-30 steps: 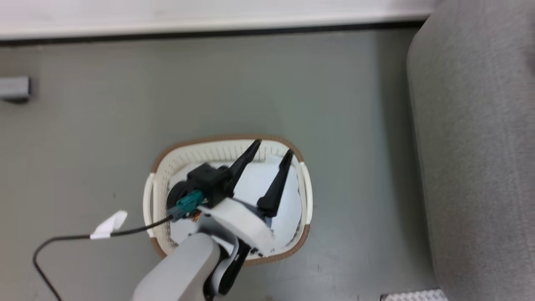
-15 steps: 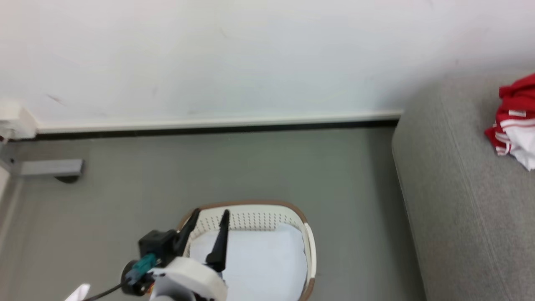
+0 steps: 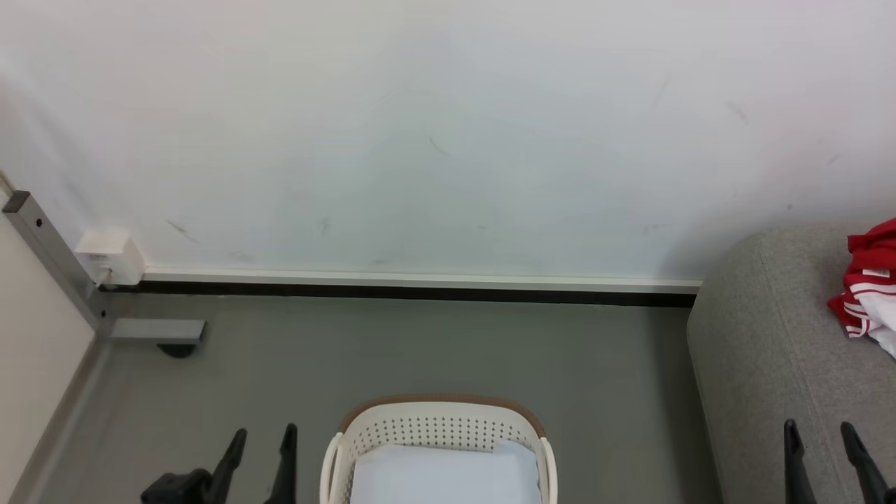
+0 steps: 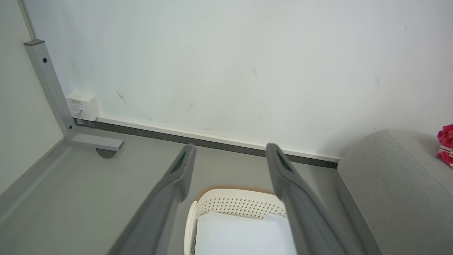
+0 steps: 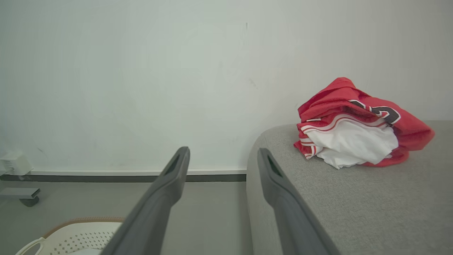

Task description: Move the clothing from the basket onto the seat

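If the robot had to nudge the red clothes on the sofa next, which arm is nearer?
Probably the right. The right gripper hangs open by the seat, on the side where the clothing lies; the left gripper is left of the basket.

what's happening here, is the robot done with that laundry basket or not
It looks about done. The red and white clothing lies in a heap on the grey seat. The basket stands on the floor, and the part in view holds its pale lining and no clothing. The left gripper and the right gripper are both open and hold nothing.
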### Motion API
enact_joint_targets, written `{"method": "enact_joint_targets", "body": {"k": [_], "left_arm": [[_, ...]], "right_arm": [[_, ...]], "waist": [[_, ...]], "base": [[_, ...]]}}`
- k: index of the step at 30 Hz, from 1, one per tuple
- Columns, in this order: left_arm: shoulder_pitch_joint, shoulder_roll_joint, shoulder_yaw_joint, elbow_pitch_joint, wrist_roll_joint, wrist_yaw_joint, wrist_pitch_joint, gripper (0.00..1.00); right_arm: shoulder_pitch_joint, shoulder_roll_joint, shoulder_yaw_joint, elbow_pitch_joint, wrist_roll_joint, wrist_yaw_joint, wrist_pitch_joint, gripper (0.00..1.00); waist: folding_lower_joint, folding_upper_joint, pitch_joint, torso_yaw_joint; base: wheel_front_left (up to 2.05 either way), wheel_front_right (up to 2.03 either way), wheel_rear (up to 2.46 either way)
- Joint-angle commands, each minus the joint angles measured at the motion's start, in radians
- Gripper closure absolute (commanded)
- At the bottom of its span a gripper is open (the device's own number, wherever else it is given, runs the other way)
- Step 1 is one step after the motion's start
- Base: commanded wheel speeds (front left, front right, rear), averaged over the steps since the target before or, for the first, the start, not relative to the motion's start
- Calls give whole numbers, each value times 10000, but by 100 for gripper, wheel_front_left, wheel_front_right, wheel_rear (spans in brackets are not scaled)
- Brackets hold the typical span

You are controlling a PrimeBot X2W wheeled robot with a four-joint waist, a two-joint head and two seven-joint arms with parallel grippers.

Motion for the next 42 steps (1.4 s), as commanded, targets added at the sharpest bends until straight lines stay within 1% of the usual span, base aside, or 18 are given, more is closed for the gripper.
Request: {"method": "enact_joint_targets", "body": {"k": [1, 2, 3, 5, 9, 10, 11, 14, 20, 23, 24, 27, 42], "left_arm": [[108, 26, 42, 34, 80, -9, -1, 0], [261, -96, 401, 101, 330, -282, -2, 0], [318, -187, 576, 142, 433, -419, -2, 0], [399, -310, 894, 228, 609, -663, -2, 0], [397, -613, 1397, 403, 1072, -1017, -2, 0], [397, -613, 1397, 403, 1072, -1017, -2, 0], [363, -752, 1600, 451, 1189, -1170, -2, 0], [301, -903, 1788, 551, 1433, -1386, -3, 0], [201, -1075, 2036, 629, 1735, -1616, -3, 0], [180, -1169, 2057, 690, 1719, -1757, -3, 0], [226, -1177, 2050, 686, 1712, -1740, 10, 100], [356, -1289, 2011, 945, 1714, -1736, 20, 100], [107, -1341, 2357, 665, -935, -1788, 792, 100]], "right_arm": [[86, 12, -9, -61, -59, -23, -30, 0], [285, 173, 38, -94, -183, -23, -29, 0], [360, 245, 96, -78, -151, -23, -29, 0], [444, 309, 127, -19, -128, -23, -29, 0], [466, 415, 164, 176, -69, -23, -30, 0], [466, 415, 164, 176, -69, -23, -30, 0], [452, 451, 132, 224, -49, -23, -30, 0], [444, 479, 130, 311, -35, -23, -29, 0], [456, 506, 160, 416, -7, -23, -29, 0], [439, 516, 168, 437, -13, -23, -31, 0], [375, 510, 180, 440, -27, 2, 6, 100], [452, 564, 199, 677, -24, 2, 68, 100], [37, 551, 108, 533, 2720, -1, 821, 100]], "waist": [[3, -1, -36, 38], [3, -1, -65, 57], [3, -1, -76, 66], [3, -1, -89, 85], [3, -1, -92, 150], [3, -1, -92, 150], [3, -1, -86, 182], [3, -1, -61, 208], [3, -1, -14, 222], [3, -1, 28, 214], [4, -1, 27, 218], [3, -1, 28, 221], [3, -1, 61, 185]], "base": [[0, 0, 0], [0, 0, 0], [0, 0, 0], [0, 0, 0], [0, 0, 0], [0, 0, 0], [0, 0, 0], [0, 0, 0], [0, 0, 0], [0, 0, 0], [0, 0, 0], [0, 0, 0], [0, 0, 0]]}}
